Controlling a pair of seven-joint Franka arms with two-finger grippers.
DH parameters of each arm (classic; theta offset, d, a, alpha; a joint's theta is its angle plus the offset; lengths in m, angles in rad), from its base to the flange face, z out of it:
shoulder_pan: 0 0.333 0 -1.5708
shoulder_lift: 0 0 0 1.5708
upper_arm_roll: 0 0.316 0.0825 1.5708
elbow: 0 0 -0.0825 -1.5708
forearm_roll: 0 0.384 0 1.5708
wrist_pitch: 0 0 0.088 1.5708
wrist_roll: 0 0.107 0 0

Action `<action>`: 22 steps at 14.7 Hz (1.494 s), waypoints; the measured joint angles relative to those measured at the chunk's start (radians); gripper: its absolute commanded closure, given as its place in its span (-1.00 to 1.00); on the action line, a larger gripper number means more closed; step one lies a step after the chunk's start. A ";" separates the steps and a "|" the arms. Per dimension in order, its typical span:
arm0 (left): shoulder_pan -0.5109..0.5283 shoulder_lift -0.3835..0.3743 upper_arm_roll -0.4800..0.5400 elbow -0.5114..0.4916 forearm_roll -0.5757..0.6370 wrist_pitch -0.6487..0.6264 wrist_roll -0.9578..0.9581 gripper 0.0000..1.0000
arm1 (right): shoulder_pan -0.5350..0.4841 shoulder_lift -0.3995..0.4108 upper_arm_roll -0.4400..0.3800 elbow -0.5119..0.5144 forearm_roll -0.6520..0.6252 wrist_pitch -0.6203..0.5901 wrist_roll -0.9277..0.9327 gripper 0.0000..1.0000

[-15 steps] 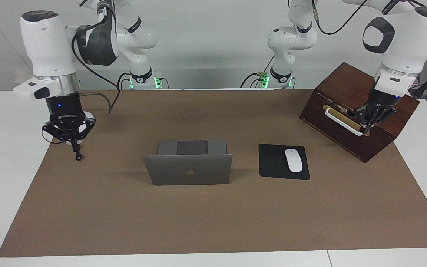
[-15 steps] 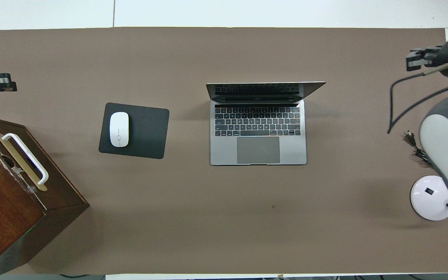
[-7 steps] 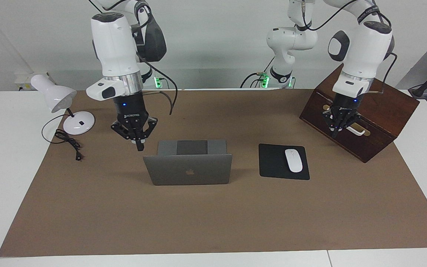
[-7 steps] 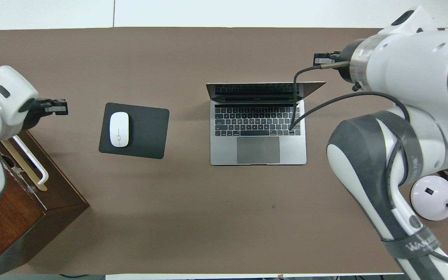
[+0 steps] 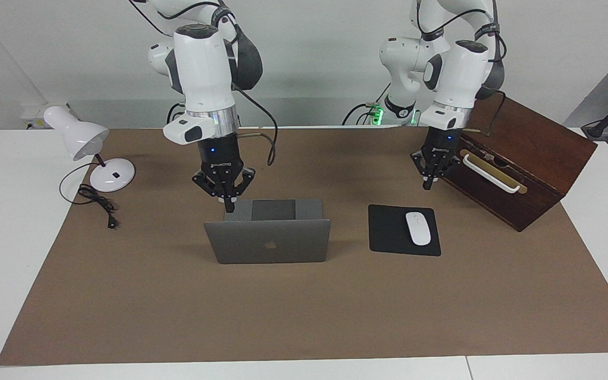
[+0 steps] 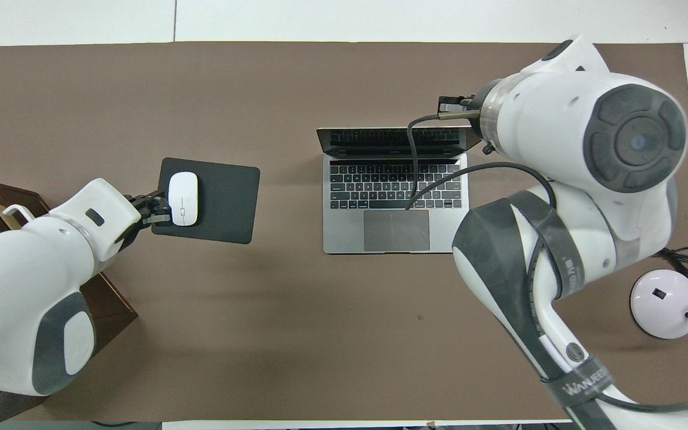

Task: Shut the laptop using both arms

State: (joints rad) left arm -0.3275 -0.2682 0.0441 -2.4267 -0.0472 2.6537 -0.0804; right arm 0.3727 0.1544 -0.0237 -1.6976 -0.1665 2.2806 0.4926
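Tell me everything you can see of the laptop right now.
The laptop is thin, silver-grey and metal-looking, with a logo centred on its lid. It is open, the lid about upright, showing a black keyboard and a grey trackpad. It lies flat on the brown mat, beside the black mouse pad. The right tool hangs over its corner at the right arm's end; contact cannot be told.

We had both arms bent downward with wrists tilted. Our right gripper [image 5: 228, 207] pointed down at a slant, its tip well above the table. Our left gripper [image 5: 429, 184] hung at a slant too, raised above the counter [image 5: 304, 316], apart from the right.
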 measured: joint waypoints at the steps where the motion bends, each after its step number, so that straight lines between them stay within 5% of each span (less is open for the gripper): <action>1: -0.031 -0.006 -0.001 -0.024 0.000 0.036 -0.026 1.00 | 0.013 0.008 0.000 0.000 -0.010 0.000 0.016 1.00; 9: -0.200 0.014 -0.003 -0.175 0.000 0.356 -0.074 1.00 | 0.078 0.048 -0.002 -0.004 -0.103 0.011 0.135 1.00; 22: -0.388 0.303 -0.001 -0.181 -0.004 0.773 -0.079 1.00 | 0.067 0.109 -0.009 0.040 -0.215 0.101 0.133 1.00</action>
State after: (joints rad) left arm -0.7154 0.0346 0.0434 -2.6076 -0.0516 3.4268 -0.1593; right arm 0.4393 0.2639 -0.0330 -1.6579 -0.3816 2.3814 0.6258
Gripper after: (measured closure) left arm 0.991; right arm 0.991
